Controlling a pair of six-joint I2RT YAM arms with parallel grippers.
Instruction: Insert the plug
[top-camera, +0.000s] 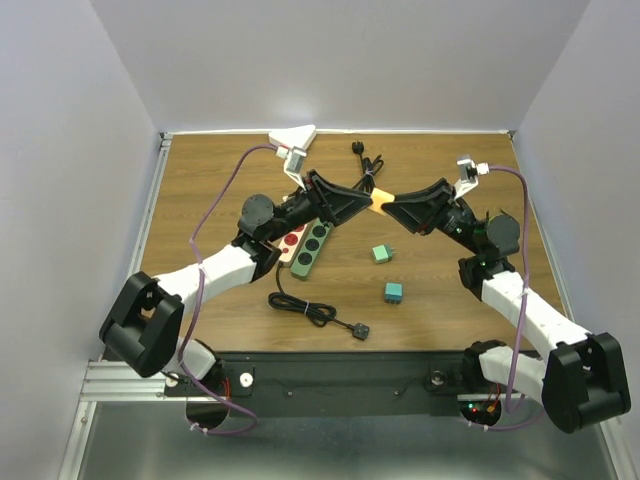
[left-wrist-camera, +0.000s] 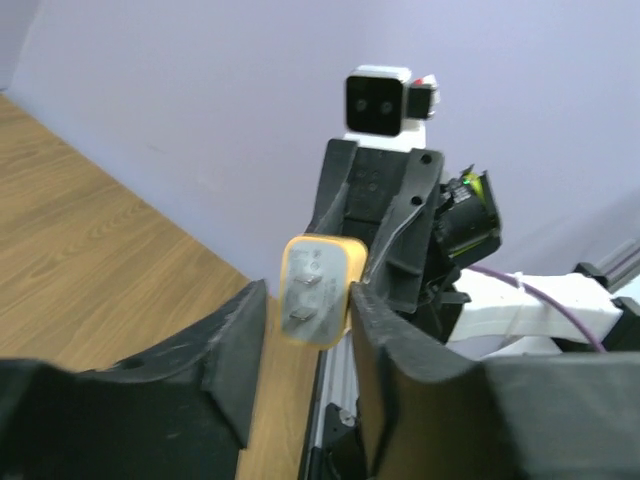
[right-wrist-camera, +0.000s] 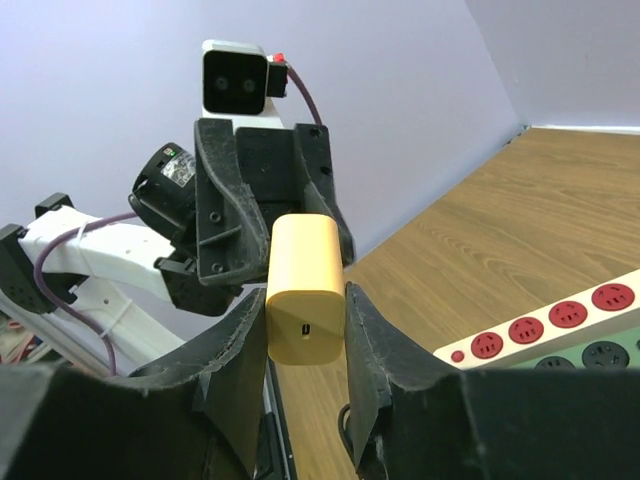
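The left gripper (top-camera: 364, 204) is raised over the middle of the table (top-camera: 200, 170) and reaches to the right. Its jaws are seen standing apart around the orange plug (top-camera: 380, 203), with a narrow gap visible between one finger (left-wrist-camera: 235, 345) and the plug's side. Whether the other finger touches the plug cannot be told. Under the left arm, left of the table's centre, a white power strip (top-camera: 293, 240) with red sockets and a green power strip (top-camera: 316, 243) with dark sockets are laid side by side. Toward the near edge a black cord (top-camera: 303, 308) is coiled, ended by a black connector (top-camera: 360, 330). The plug is held in the air above the table's middle, between the two grippers, its metal prongs turned toward the left wrist. Two small teal blocks (top-camera: 381, 254) (top-camera: 393, 292) are set apart from each other, right of the strips. The right gripper (top-camera: 396, 207) is clamped on the plug, a finger (right-wrist-camera: 375, 350) pressed against each side.
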